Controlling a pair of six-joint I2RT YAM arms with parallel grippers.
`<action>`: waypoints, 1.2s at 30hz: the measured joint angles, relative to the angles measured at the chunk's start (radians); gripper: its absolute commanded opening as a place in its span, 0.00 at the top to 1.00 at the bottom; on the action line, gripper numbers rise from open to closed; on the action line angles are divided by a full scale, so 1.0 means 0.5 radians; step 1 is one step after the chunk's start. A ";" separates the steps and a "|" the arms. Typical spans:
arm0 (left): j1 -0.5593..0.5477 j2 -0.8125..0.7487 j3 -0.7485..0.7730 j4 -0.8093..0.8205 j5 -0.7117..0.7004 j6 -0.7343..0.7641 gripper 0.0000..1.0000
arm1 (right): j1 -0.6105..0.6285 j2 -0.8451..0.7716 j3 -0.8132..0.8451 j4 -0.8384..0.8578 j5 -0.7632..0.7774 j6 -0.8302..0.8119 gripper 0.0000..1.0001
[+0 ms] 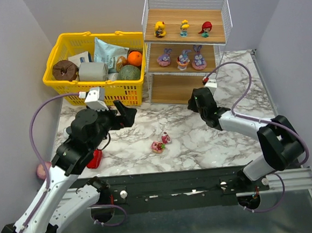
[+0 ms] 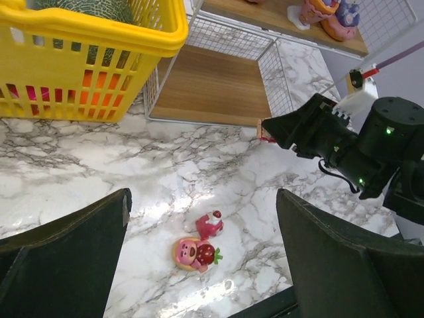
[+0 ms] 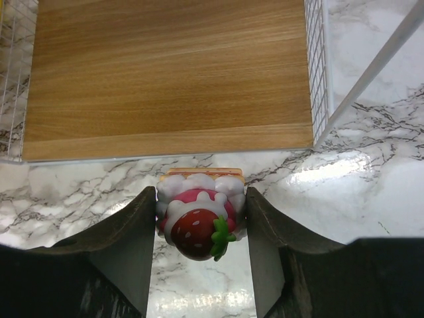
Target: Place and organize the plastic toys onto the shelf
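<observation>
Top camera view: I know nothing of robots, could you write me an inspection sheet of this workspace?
Surface: marbled table.
Job's things: shelf holds three dolls on top, three bunnies on the middle board; bottom board bare; two pink toys lie on the table.
Clutter: full yellow basket, red pepper, pink ball.
Tools: left tool open; right tool shut on a strawberry toy.
Cables: purple cables loop from both arms.
Surroundings: grey walls.
</observation>
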 measured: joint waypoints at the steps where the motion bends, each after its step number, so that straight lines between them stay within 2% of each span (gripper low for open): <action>1: 0.000 -0.066 -0.021 -0.024 0.001 0.008 0.01 | 0.000 0.015 -0.005 0.031 0.004 -0.003 0.76; 8: 0.000 -0.380 -0.157 -0.107 0.038 0.016 0.01 | 0.000 0.209 -0.005 0.221 0.021 -0.018 0.75; 17: 0.000 -0.430 -0.358 -0.127 0.054 0.021 0.01 | 0.000 0.475 0.073 0.310 0.076 -0.082 0.74; 27: 0.000 -0.518 -0.388 -0.136 0.037 0.021 0.01 | 0.000 0.566 0.218 0.256 0.151 -0.172 0.73; 36: 0.000 -0.568 -0.388 -0.151 0.008 0.020 0.01 | -0.027 0.569 0.216 0.365 0.198 -0.217 0.73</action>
